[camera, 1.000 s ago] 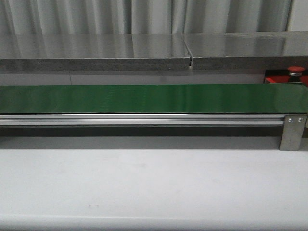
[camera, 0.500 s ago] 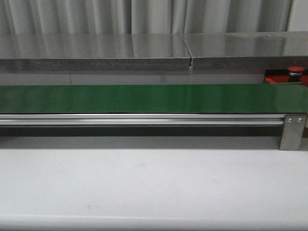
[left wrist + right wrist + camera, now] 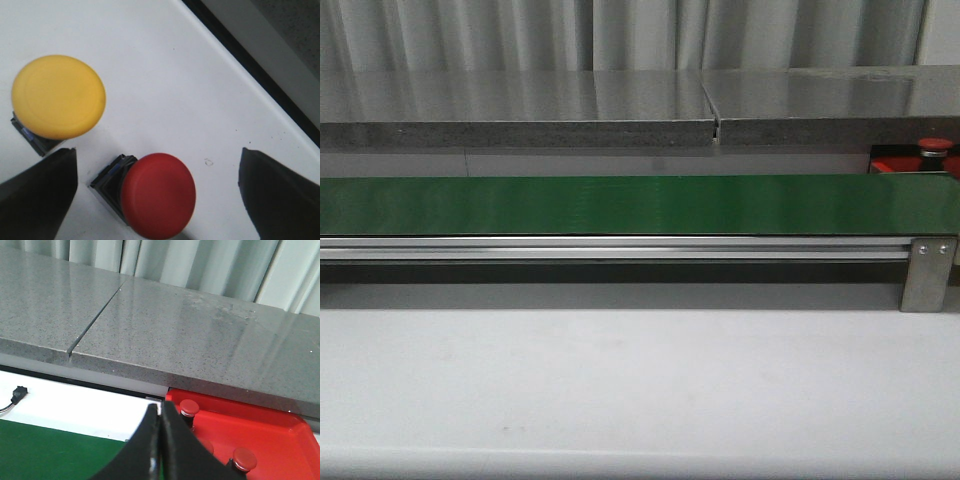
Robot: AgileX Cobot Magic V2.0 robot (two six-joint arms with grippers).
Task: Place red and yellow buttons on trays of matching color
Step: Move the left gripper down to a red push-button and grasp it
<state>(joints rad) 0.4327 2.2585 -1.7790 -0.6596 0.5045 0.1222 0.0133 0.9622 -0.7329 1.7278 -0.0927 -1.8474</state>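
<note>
In the left wrist view a red button (image 3: 158,195) with a dark base lies on a white surface between my open left gripper's (image 3: 158,192) fingers (image 3: 40,192), untouched. A yellow button (image 3: 58,96) sits beside it, outside the jaws. In the right wrist view my right gripper (image 3: 160,412) is shut and empty, above the belt's end, next to the red tray (image 3: 280,435). The tray holds red buttons (image 3: 189,407), one more of them (image 3: 244,458) nearer. In the front view the red tray (image 3: 900,160) and one red button (image 3: 935,146) show at the far right. No yellow tray is in view.
A long green belt (image 3: 640,205) on an aluminium rail (image 3: 620,247) crosses the front view, with a metal bracket (image 3: 928,272) at its right end. A grey stone shelf (image 3: 520,105) runs behind it. A black cable (image 3: 15,396) lies beyond the belt.
</note>
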